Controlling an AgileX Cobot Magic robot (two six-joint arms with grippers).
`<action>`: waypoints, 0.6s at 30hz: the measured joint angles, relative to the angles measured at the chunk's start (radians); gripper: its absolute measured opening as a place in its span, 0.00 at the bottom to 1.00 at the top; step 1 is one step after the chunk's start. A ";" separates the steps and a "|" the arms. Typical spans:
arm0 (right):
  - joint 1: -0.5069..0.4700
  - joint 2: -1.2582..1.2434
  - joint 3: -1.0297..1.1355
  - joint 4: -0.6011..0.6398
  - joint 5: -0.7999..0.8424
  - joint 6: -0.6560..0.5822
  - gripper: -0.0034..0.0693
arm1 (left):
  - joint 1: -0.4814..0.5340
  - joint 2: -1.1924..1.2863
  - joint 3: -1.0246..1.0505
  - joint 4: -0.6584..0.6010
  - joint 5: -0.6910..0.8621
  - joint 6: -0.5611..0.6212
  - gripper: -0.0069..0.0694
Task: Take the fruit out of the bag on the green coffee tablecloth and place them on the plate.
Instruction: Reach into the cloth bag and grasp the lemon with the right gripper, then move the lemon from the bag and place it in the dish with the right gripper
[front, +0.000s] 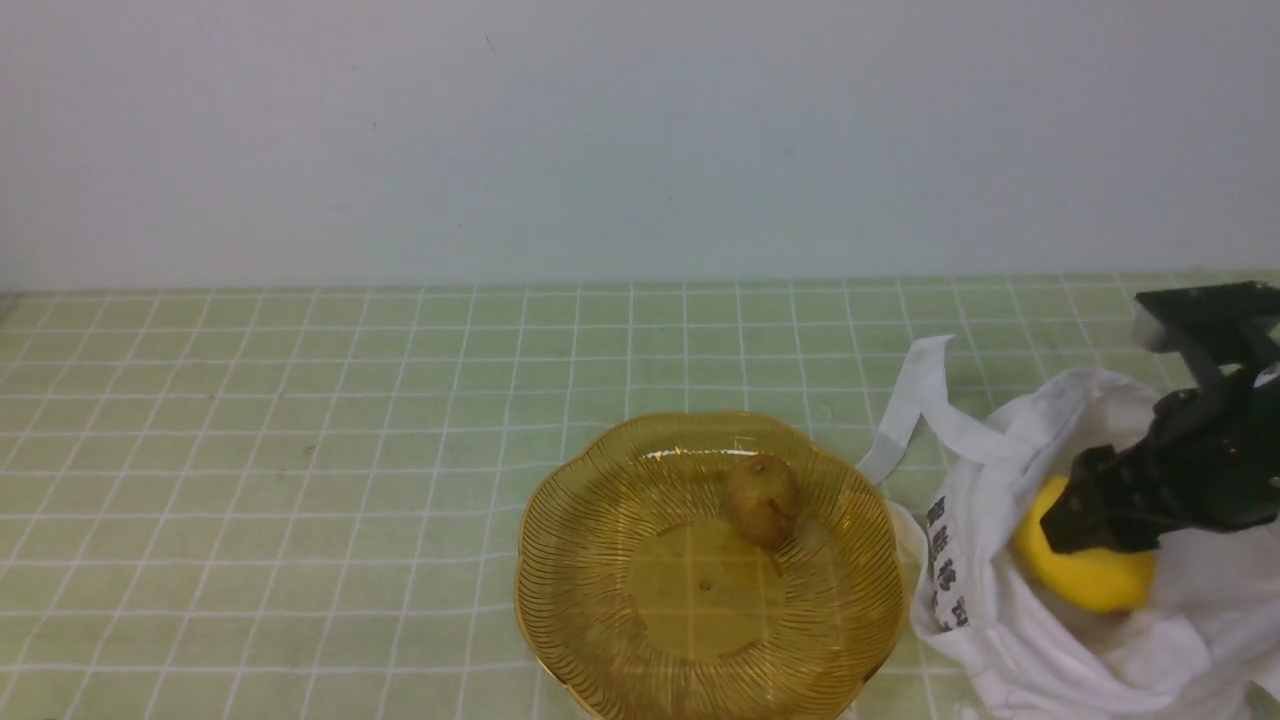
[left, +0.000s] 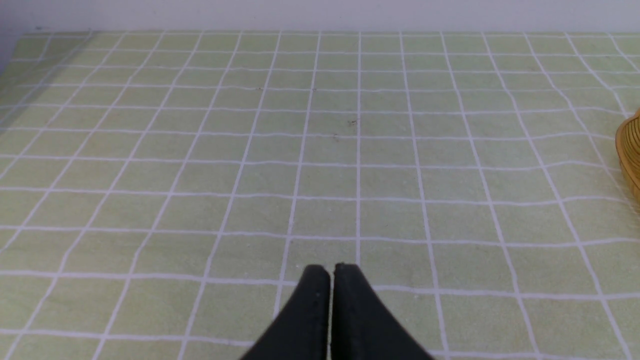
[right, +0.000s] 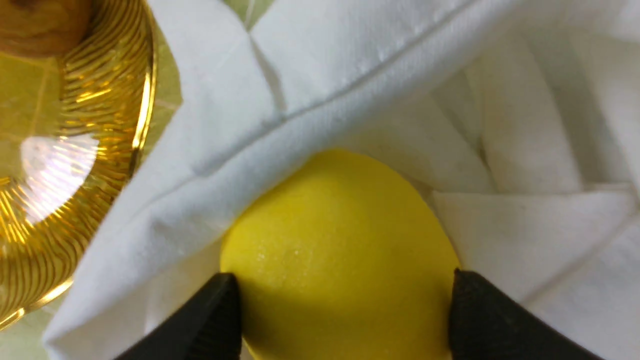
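R pincer (right: 345, 295): open around lemon (right: 340, 225), one finger each side; lemon sits in bag (front: 1010, 640) mouth.
L pincer (left: 331, 272): closed, empty, over bare cloth (left: 200, 175), well apart from R.
Plate (front: 560, 620): to R pincer's left, right beside bag; small fruit (front: 762, 500) already on it.
Risk 1: lemon smooth and round, so if held by tips only may squirt out on lift.
Risk 2: bag folds hug lemon; fabric could snag and drag bag into plate.
Risk 3: lemon set down hard may knock small fruit off.
Views: R wrist cam shows open fingers around lemon; front cam hides that behind pincer body, but alone shows small fruit whole and bag print. L wrist cam: only a sliver of plate rim.
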 joint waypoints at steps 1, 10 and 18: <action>0.000 -0.022 0.000 -0.022 0.010 0.019 0.71 | 0.000 0.000 0.000 0.000 0.000 0.000 0.08; 0.000 -0.220 -0.042 -0.091 0.181 0.150 0.71 | 0.000 0.000 0.000 0.000 0.000 0.000 0.08; 0.138 -0.247 -0.091 0.165 0.228 0.046 0.71 | 0.000 0.000 0.000 0.000 0.000 0.000 0.08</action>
